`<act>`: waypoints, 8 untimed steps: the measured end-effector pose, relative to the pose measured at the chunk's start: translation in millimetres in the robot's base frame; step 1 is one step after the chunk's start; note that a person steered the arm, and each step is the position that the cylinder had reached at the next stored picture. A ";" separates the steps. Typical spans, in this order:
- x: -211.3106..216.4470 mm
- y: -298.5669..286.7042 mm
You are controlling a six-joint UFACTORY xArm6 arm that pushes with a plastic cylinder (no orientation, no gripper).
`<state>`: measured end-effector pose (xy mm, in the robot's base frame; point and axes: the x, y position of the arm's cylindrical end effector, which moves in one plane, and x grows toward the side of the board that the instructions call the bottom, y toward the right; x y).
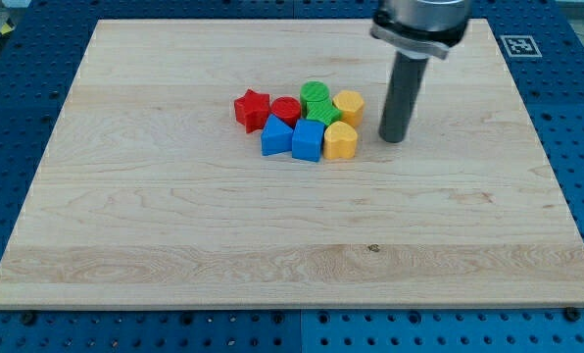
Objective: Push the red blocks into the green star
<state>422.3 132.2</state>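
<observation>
A red star block (251, 108) and a red round block (285, 110) sit at the left of a tight cluster near the board's upper middle. A green round block (315, 94) sits at the cluster's top, and a green star block (321, 113) is wedged in the middle, partly hidden by its neighbours. The red round block touches the green star's left side; the red star touches the red round block. My tip (393, 138) rests on the board to the right of the cluster, a short gap from the yellow blocks.
Two blue blocks (276, 136) (307, 141) form the cluster's bottom edge. Two yellow blocks (348, 105) (340, 141) form its right side. The wooden board (174, 245) lies on a blue perforated table.
</observation>
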 end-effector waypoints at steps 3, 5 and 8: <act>-92.0 -48.8; -99.4 -212.4; -34.4 -255.6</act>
<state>388.0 -123.3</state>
